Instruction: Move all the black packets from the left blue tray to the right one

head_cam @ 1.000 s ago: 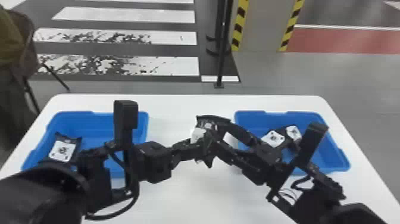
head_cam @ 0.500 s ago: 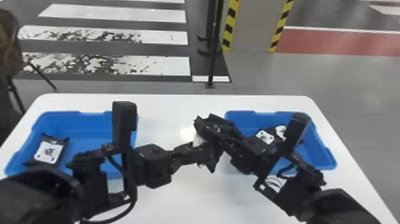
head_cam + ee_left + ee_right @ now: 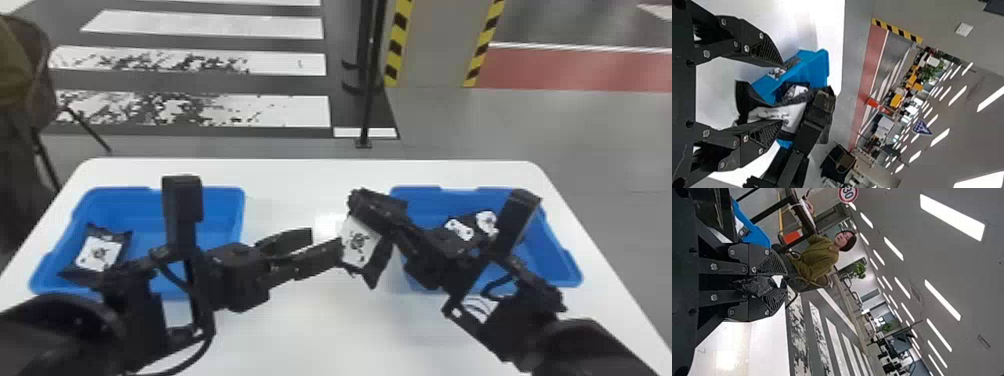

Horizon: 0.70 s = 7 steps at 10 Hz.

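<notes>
Evidently the packet has changed hands. Half a second earlier both grippers met at the packet, mid-table; now the left gripper stands with its fingers parted and nothing gripped between them. The right gripper is closed on an end of the held packet, which hangs tilted over the white table, between the trays and just beside the right one. Whether the lower left finger still brushes it cannot be told.

Interpretation: the handover looks complete, so the load now depends on the right grip alone. Remaining for this packet, presumably: a carry over the near rim and a release. Risk noted: a swing of the free end could catch the left fingers if the two arms do not separate cleanly first.

Count: trays, two. Packets visible, four: one in the left blue tray, the left-tray packet, label up; one in the right gripper; two in the right blue tray, namely a nearer packet and its neighbour, partly behind the right arm. Estimate: one pick left after this drop.
</notes>
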Tool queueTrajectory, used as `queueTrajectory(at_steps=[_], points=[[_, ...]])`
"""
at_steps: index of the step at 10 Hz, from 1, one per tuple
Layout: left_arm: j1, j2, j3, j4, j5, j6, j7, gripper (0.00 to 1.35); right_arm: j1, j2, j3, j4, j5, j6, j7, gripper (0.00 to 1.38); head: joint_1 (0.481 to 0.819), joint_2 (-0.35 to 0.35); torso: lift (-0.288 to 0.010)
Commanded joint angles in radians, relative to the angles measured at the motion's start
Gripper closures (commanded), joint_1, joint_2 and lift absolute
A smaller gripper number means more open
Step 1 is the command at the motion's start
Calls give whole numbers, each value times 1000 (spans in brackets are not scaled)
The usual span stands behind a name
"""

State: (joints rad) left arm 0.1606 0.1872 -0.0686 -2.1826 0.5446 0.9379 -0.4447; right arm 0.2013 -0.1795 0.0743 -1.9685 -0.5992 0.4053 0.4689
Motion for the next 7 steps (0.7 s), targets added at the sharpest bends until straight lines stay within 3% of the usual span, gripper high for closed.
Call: queueTrajectory(at_steps=[1, 5, 6, 7], points=[[55, -12, 75, -28, -2, -5, 0, 167, -20, 0, -48, 33, 25, -20, -7, 1283, 695, -50, -140], [144, -49, 300, -111, -84, 19, 14, 203, -152, -6, -194, 225, 212, -54, -44, 1153, 695, -62, -140], [139, -49, 348, -111, -108, 39, 18, 203, -199, -11, -196, 303, 244, -69, -58, 1012, 695, -63, -140], [134, -48, 384, -111, -130, 44, 20, 203, -233, -12, -212, 360, 302, -69, -73, 665, 695, -50, -140]])
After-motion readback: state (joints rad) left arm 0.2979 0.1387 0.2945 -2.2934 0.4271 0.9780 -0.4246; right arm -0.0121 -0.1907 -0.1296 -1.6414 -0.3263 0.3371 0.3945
